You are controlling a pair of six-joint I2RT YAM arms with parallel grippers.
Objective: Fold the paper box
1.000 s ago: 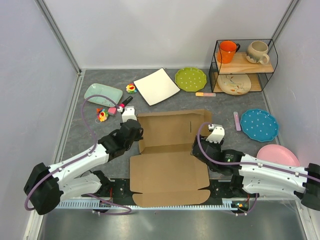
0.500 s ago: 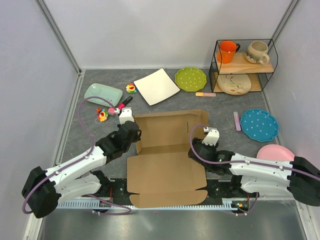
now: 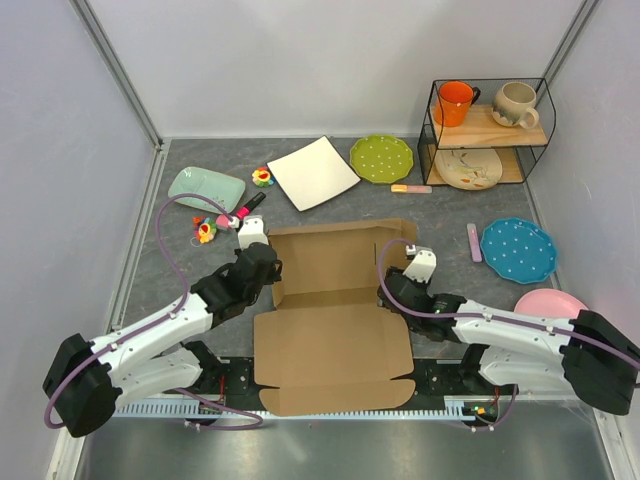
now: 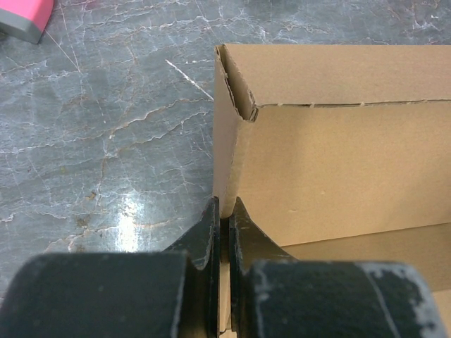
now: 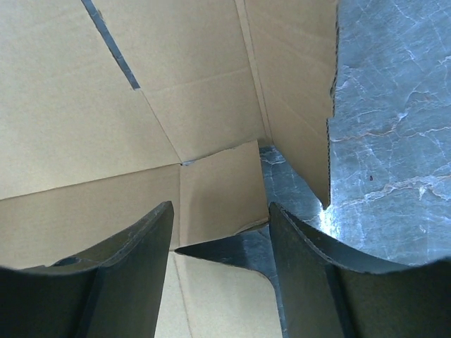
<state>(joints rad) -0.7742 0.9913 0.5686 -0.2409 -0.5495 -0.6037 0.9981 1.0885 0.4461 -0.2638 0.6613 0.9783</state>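
Observation:
The paper box (image 3: 335, 320), brown corrugated cardboard, lies half opened in the middle of the table, its back wall and left side flap raised. My left gripper (image 3: 268, 270) is at the box's left side. In the left wrist view the left gripper (image 4: 224, 210) is shut on the thin edge of the upright side flap of the box (image 4: 338, 155). My right gripper (image 3: 392, 290) is at the box's right side. In the right wrist view the right gripper (image 5: 220, 211) stands open, astride a small flap corner of the box (image 5: 211, 183), with its fingers (image 5: 137, 257) apart from the cardboard.
A white square plate (image 3: 313, 172), a green dotted plate (image 3: 381, 158) and a mint tray (image 3: 206, 187) lie behind the box, with small toys (image 3: 206, 230) at the left. On the right are a blue dotted plate (image 3: 518, 249), a pink plate (image 3: 555, 308) and a wire shelf (image 3: 487, 125) holding cups.
My right gripper has moved left onto the box's right side and its jaws have narrowed. The left gripper, still clamped on the flap, has drawn the box slightly left.

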